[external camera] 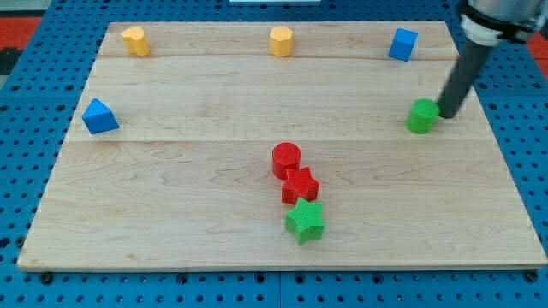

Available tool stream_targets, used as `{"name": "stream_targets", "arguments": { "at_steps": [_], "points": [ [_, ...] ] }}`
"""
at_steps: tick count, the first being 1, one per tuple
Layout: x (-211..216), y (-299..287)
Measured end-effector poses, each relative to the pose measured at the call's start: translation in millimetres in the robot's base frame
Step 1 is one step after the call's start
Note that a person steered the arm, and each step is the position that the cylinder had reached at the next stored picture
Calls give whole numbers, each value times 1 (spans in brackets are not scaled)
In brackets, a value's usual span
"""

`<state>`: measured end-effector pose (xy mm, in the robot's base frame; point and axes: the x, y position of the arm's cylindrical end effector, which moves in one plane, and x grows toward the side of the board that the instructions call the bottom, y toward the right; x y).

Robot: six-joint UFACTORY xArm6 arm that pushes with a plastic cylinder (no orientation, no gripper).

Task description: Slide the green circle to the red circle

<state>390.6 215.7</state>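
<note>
The green circle (420,116) sits near the board's right edge, in the upper half. My tip (447,114) is just to its right, touching or almost touching it. The red circle (286,159) stands near the board's middle, well to the left of and below the green circle. The rod slants up to the view's top right corner.
A red star (300,185) lies right below the red circle, and a green star (305,221) below that. A blue cube (402,44), a yellow hexagon (281,41) and a yellow block (135,40) line the top. A blue triangle (99,116) is at the left.
</note>
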Motion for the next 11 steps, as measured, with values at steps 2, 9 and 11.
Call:
{"name": "stream_targets", "arguments": {
  "at_steps": [2,9,11],
  "points": [
    [-2,-129],
    [16,-105],
    [6,-186]
  ]
}}
